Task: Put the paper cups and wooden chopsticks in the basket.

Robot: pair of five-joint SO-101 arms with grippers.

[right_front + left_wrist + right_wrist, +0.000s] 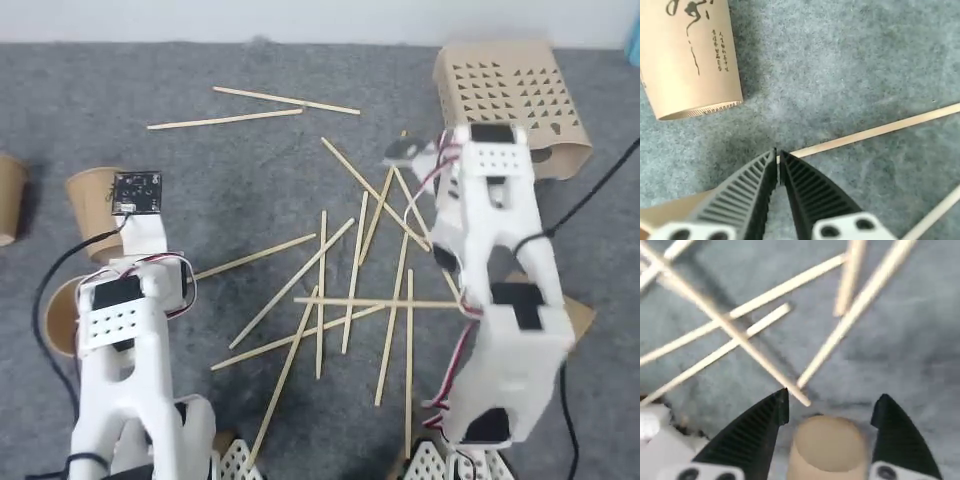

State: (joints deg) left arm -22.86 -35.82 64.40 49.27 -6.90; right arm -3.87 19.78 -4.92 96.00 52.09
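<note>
Now | paper cup [827,445] between right gripper [835,397] jaws (spread wide)

Tan cups [90,210], pale chopsticks [322,260], grey cloth [200,190], triangle-punched basket [505,85].

The left gripper [777,154] is pinched closed, far away from the basket [505,95]. The right gripper [834,402] is spread wide, just beside the basket.

A robotics test bench, it seems: grey felt tabletop [200,190] carrying two white printed arms [500,250].
</note>
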